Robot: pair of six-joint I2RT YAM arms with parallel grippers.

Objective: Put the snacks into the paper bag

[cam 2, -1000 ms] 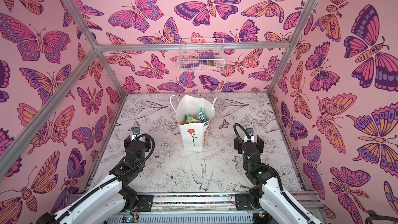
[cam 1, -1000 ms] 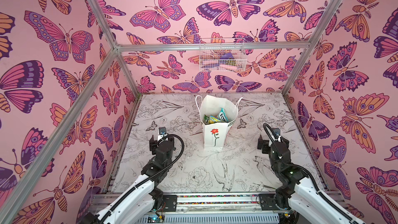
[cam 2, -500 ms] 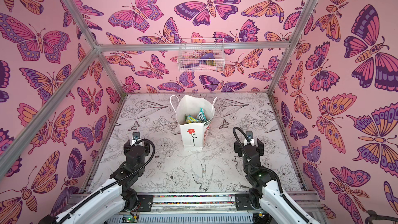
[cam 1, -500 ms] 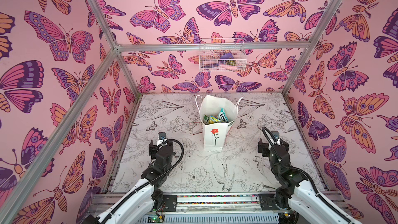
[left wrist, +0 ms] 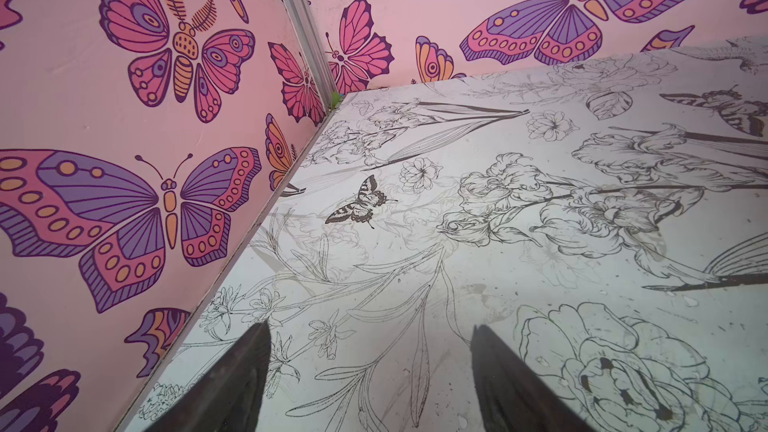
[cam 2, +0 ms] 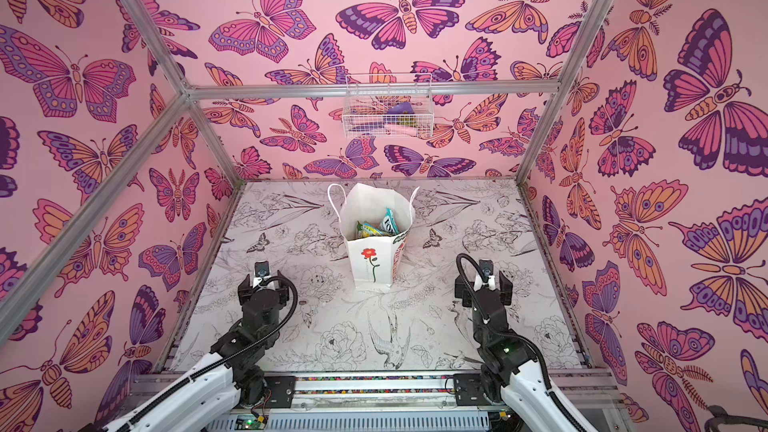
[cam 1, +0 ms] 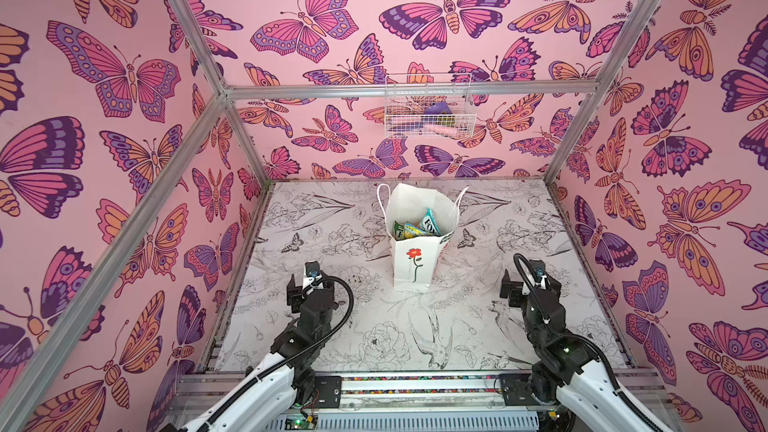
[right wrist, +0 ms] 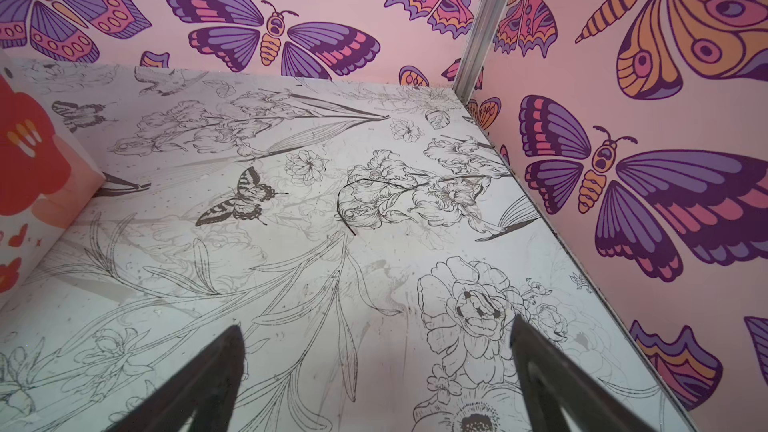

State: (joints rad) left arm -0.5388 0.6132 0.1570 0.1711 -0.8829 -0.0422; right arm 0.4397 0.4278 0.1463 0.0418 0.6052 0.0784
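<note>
The white paper bag [cam 1: 412, 261] [cam 2: 371, 263] with a red flower on its front stands upright in the middle of the table. Green-yellow and teal snacks [cam 1: 417, 228] [cam 2: 377, 226] lie inside its open mouth. My left gripper [left wrist: 370, 328] hangs open over bare table near the left wall, empty, in front of and left of the bag. My right gripper [right wrist: 376, 324] is open and empty too, over the table in front of and right of the bag. The bag's printed side [right wrist: 33, 168] shows at the edge of the right wrist view.
A white wire basket [cam 1: 428, 114] [cam 2: 388, 114] with purple and pink items hangs on the back wall, high above the table. Pink butterfly walls and aluminium posts [cam 1: 573, 118] close in the floral-printed table [cam 1: 478, 326] on three sides.
Both arms have drawn back a little toward the front edge. The bag and its contents have not moved, and both grippers stay open.
</note>
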